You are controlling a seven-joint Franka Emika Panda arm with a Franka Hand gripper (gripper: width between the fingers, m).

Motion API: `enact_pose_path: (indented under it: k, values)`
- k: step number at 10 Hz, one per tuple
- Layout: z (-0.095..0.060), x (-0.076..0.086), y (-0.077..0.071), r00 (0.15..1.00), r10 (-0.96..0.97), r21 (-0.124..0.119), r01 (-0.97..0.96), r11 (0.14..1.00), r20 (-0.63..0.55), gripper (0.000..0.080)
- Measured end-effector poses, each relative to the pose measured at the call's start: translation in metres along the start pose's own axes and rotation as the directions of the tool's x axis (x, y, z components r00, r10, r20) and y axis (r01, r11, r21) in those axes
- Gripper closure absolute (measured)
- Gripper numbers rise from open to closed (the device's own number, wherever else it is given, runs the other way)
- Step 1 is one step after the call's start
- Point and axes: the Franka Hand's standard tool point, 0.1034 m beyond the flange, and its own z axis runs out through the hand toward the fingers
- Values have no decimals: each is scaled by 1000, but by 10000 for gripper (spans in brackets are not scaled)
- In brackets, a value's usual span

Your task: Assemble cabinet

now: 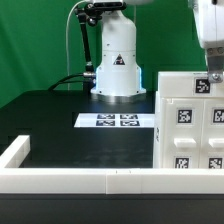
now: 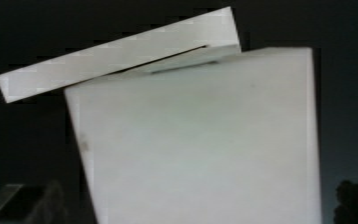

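The cabinet (image 1: 190,125), a big white box with square black-and-white tags, stands at the exterior view's right. My gripper (image 1: 213,74) comes down from above onto its top edge. In the wrist view a broad white face of the cabinet (image 2: 194,130) fills the space between my dark fingers (image 2: 51,205). My gripper (image 2: 202,205) straddles it, with a thin dark gap showing on each side, so it looks open. A flat white panel (image 2: 123,58) lies askew across the far end of that face.
The marker board (image 1: 117,121) lies flat on the black table in front of the robot base (image 1: 117,65). A low white border rail (image 1: 80,180) runs along the front and turns back at the exterior view's left.
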Motion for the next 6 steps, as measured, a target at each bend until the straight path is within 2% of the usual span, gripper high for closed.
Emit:
enact_pose_path:
  k: [1,3,6]
  values:
    - [-3,-1,-1,1000,-19,2,19,1000,14,5]
    - [-11,-5,-3,999,-27,11,26,1000,41,1]
    - [-7,-6,-2,996,-84,7,83,996,37,2]
